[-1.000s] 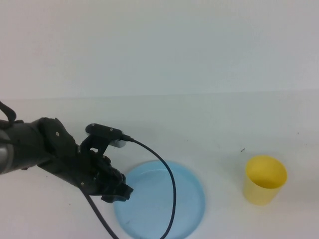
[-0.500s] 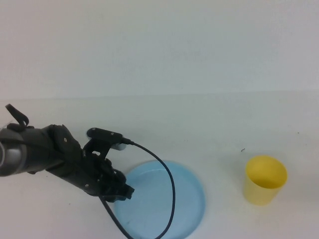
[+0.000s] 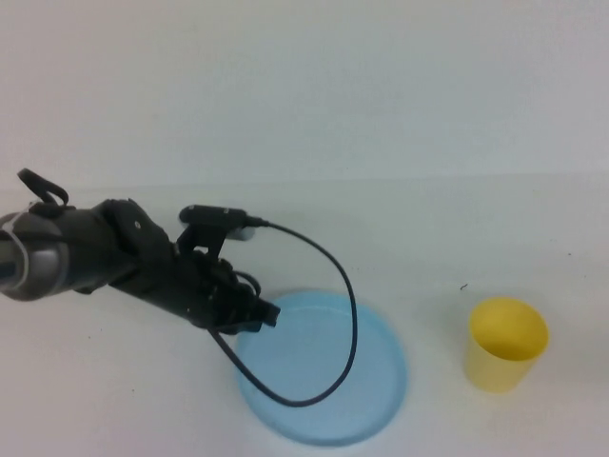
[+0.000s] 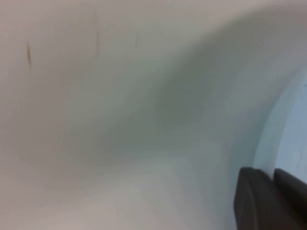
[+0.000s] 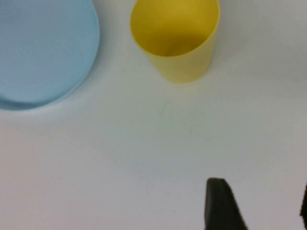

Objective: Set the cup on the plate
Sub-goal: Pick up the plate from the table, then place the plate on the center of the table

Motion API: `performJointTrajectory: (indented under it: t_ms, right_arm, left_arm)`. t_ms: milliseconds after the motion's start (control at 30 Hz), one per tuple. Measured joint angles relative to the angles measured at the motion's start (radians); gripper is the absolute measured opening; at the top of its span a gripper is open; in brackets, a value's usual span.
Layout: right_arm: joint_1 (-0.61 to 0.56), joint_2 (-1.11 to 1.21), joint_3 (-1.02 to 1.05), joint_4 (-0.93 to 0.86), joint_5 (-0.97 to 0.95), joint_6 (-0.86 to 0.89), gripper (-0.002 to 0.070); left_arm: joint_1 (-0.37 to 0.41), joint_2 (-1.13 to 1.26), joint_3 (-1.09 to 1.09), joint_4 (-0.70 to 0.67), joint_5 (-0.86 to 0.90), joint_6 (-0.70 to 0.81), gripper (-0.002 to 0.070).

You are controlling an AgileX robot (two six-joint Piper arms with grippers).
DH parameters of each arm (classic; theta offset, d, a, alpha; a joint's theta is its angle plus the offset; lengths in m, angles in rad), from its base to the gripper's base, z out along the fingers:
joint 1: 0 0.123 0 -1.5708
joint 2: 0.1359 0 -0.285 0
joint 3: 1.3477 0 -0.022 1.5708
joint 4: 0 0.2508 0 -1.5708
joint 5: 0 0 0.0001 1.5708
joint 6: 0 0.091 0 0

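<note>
Two grippers are sharing this job, and we are seeing the left gripper [image 3: 269, 317] at the far-left rim of the plate [image 3: 362, 400] with its jaws pinched together, apparently nipping that rim, while the cup [image 3: 505, 345] is standing upright on the table [image 3: 409, 238], well apart to the plate's right. We are judging that the plate is being drawn or steadied, so we are keeping that pinch low and pulling gently to avoid tipping the plate. We are leaving the right gripper [image 5: 256, 206], hovering part open high up and well away from the cup, to take it squarely around the wall.
</note>
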Motion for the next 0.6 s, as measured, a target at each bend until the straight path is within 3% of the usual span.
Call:
performJointTrajectory:
  t_ms: [167, 500, 600]
  right_arm:
    - [0.000, 0.000, 0.000, 0.002, -0.006, 0.002, 0.0357]
    - [0.000, 0.000, 0.000, 0.031, -0.035, -0.027, 0.0357]
    - [0.012, 0.000, 0.000, 0.052, -0.035, -0.071, 0.0357]
  left_arm:
    - [-0.009, 0.000, -0.091, -0.031, 0.048, 0.000, 0.0001]
    - [-0.109, 0.088, -0.138, 0.015, 0.015, -0.001, 0.0004]
    - [-0.111, 0.106, -0.140, 0.017, 0.015, 0.002, 0.0053]
